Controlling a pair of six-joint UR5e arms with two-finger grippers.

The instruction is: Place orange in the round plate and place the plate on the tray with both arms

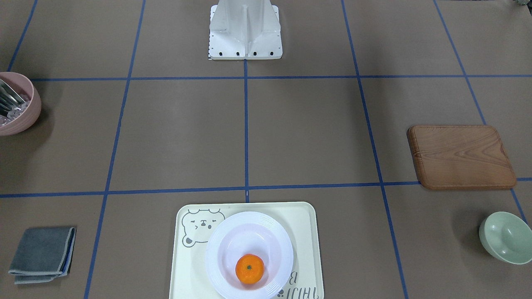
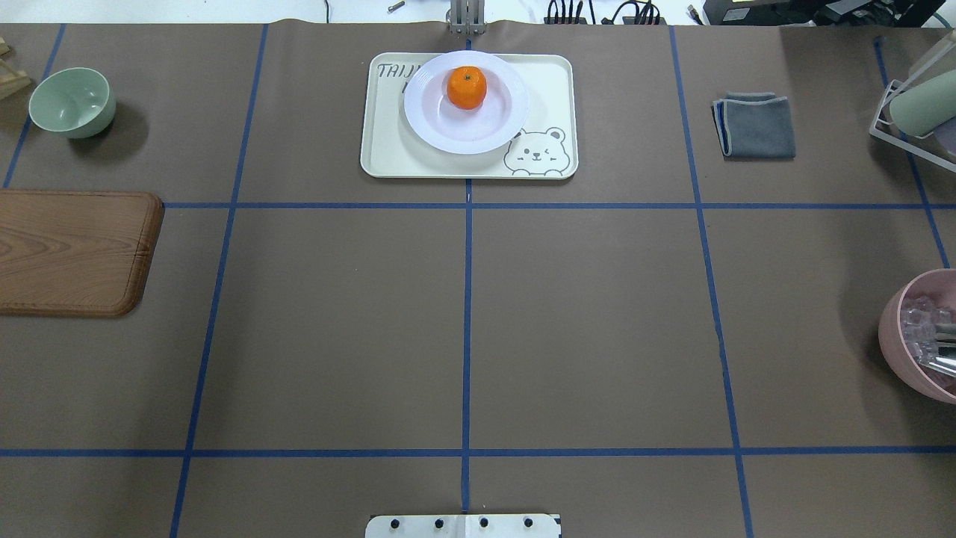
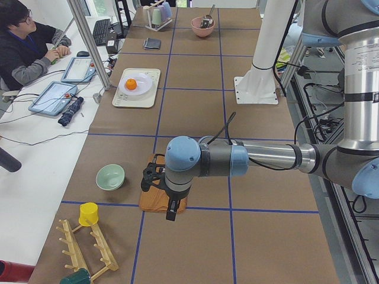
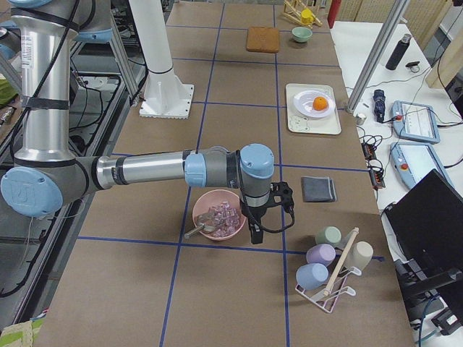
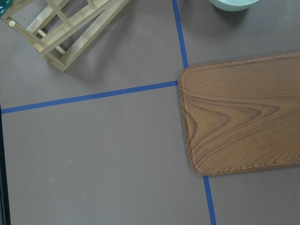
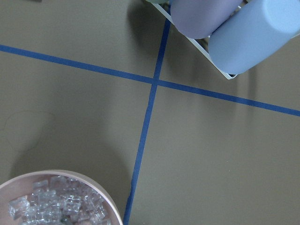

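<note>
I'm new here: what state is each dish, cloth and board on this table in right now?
orange: resting in the round plate.
round plate: upright on the tray, holding the orange.
tray: lying flat, carrying the round plate.
pale green bowl: upright, empty.
pink bowl: upright, holds clear pieces and a metal utensil.
grey cloth: folded.
wooden board: lying flat, bare.

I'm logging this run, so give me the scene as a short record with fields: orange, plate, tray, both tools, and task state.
orange: in the round plate's well, off centre
round plate: resting on the tray
tray: flat on the table, operators' side
left tool: by the wooden board, far from the tray; open
right tool: beside the pink bowl; open
task state: looks complete
</note>
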